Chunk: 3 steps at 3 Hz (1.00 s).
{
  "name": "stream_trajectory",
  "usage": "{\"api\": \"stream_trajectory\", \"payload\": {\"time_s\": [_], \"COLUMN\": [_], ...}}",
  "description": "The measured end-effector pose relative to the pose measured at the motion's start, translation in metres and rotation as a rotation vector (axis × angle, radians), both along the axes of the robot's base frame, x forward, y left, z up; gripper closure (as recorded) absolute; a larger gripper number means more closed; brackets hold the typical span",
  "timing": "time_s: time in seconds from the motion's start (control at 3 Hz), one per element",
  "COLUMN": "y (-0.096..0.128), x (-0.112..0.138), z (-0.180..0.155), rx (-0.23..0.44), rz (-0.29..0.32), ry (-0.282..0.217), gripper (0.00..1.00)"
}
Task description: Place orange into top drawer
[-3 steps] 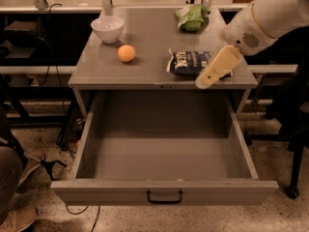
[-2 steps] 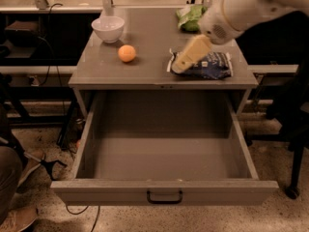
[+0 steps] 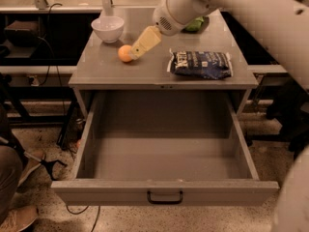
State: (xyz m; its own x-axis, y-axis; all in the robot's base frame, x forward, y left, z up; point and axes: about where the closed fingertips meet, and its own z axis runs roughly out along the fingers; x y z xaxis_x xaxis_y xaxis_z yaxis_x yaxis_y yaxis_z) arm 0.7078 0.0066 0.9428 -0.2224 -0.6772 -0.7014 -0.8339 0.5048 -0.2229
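Note:
The orange (image 3: 124,53) is small and round and lies on the grey cabinet top (image 3: 106,69), left of centre. My gripper (image 3: 137,51) hangs from the white arm that comes in from the upper right. Its yellowish fingers (image 3: 145,41) point down-left and their tips are still well above the cabinet top, overlapping the orange's right side in view. The top drawer (image 3: 164,190) is pulled fully open below the cabinet top. It is wide, deep, grey and empty, with a small black handle (image 3: 164,197) at the centre of its front panel.
A white bowl (image 3: 107,28) stands at the back left of the top. A dark blue snack bag (image 3: 202,64) lies at the right. A green bag (image 3: 195,24) is at the back, partly behind the arm. Cables and a person's leg (image 3: 12,178) are at the lower left.
The arm has swung left across the cabinet top, from over the dark blue bag to well above the orange's right side. The orange, bowl, bag and drawer have not moved.

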Motion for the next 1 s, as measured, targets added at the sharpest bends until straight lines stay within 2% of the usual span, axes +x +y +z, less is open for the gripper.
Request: {"api": "stream_trajectory", "payload": {"time_s": [0.33, 0.67, 1.0], "y": [0.054, 0.079, 0.089], "x": [0.027, 0.042, 0.062], "z": [-0.025, -0.040, -0.062], "rx": [0.053, 0.078, 0.099], "rz": [0.009, 0.012, -0.009], "ry": [0.059, 0.084, 0.097], "gripper": [0.00, 0.00, 0.00]}}
